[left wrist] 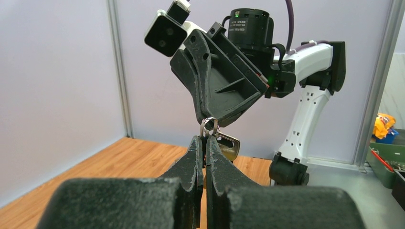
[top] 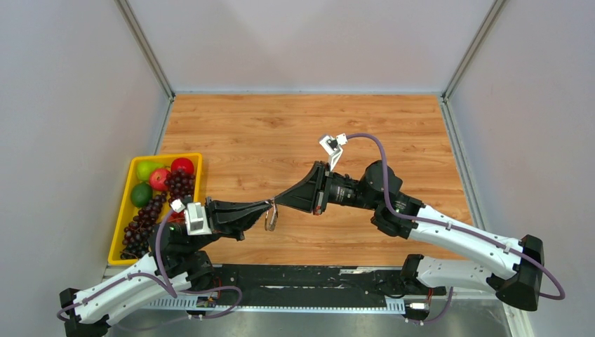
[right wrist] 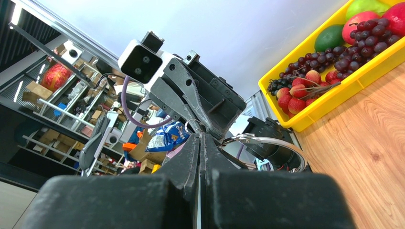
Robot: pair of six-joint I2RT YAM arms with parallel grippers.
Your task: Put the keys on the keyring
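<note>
Keyring (left wrist: 209, 125) is held in mid-air over the wooden worktop (top: 316, 126), just left of centre in the overhead view, where the tips of the two arms meet. Both the left jaws and the right jaws are pressed fully together. In the left wrist view the thin silver ring is seen bridging the two tips: its lower edge is pinched by the left jaws at the bottom centre of the frame, and its top is tucked under the right jaws coming down from above. Both pairs are therefore judged to be clamped on the ring itself, though the right-hand grip is partly hidden.

One metal key (left wrist: 228, 145) is seen hanging from the ring, just to the right of the left tips, tilted and free of the worktop; in the overhead view it dangles just below the meeting point (top: 271, 220). How many keys hang there cannot be told.

The threading step is judged to be in hand. The next move is thought to call for one grip to be kept steady while the key is worked round the coil in small, careful motions, as the tips are nearly touching. A yellow tray (top: 121, 217) of fruit is seen at lower left.
</note>
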